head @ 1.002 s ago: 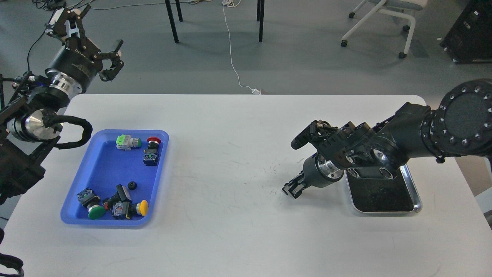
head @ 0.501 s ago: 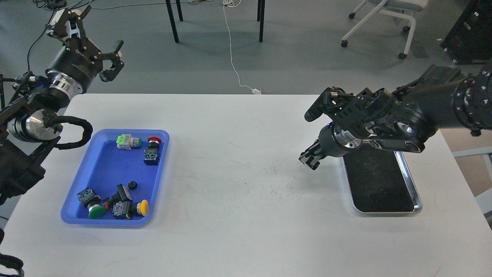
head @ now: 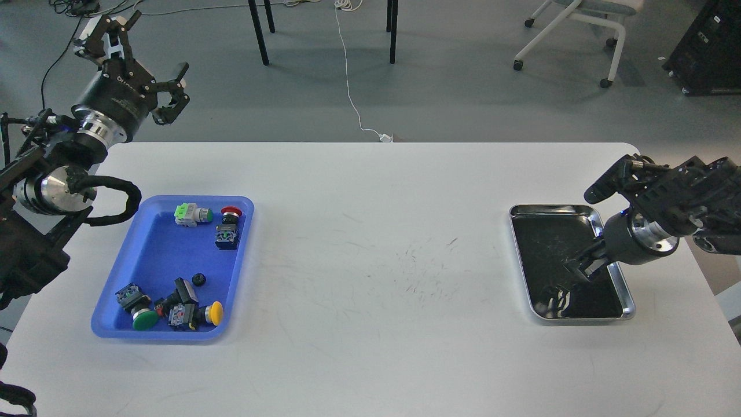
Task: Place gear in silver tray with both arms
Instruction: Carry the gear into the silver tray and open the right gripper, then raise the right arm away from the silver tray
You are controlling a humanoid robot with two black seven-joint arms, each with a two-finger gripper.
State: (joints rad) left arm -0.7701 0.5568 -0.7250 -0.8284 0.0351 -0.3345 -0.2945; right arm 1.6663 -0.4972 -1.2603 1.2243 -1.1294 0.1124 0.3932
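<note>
My right gripper (head: 582, 267) hangs over the silver tray (head: 613, 217), grip unclear; left gripper (head: 136, 58) spread, empty. Any held gear could bounce out.

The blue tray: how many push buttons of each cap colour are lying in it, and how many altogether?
Blue tray, push buttons by cap colour:
Green: 2, the pale-bodied one and the large-capped one
Red: 2
Yellow: 1
Total: 5
The small black part is not counted.
</note>
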